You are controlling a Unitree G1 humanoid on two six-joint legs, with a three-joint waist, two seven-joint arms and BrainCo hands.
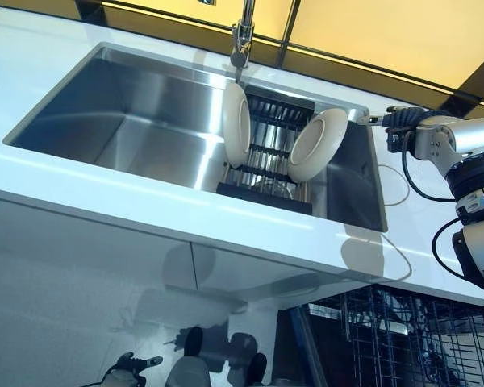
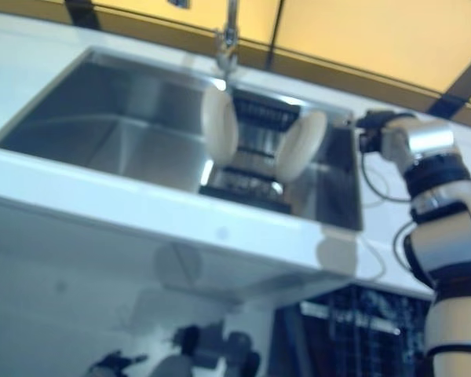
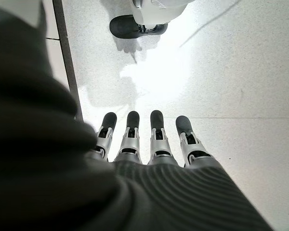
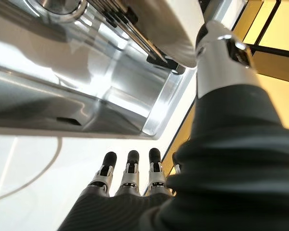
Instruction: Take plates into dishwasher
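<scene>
Two white plates stand on edge in a black rack (image 1: 264,195) at the right end of the steel sink (image 1: 145,137). The left plate (image 1: 236,123) is nearly upright; the right plate (image 1: 317,145) leans to the right. My right hand (image 1: 397,119) hovers at the sink's right rim, just right of the leaning plate, and holds nothing. In the right wrist view its fingers (image 4: 130,180) are straight, and its thumb (image 4: 221,57) reaches up beside the plate's rim (image 4: 176,33). My left hand (image 1: 133,364) hangs low by the floor, its fingers (image 3: 156,139) straight and empty.
A faucet (image 1: 242,36) stands behind the sink, above the left plate. White counter (image 1: 105,193) surrounds the basin. Below the counter at the lower right is the open dishwasher's dark wire rack (image 1: 387,334).
</scene>
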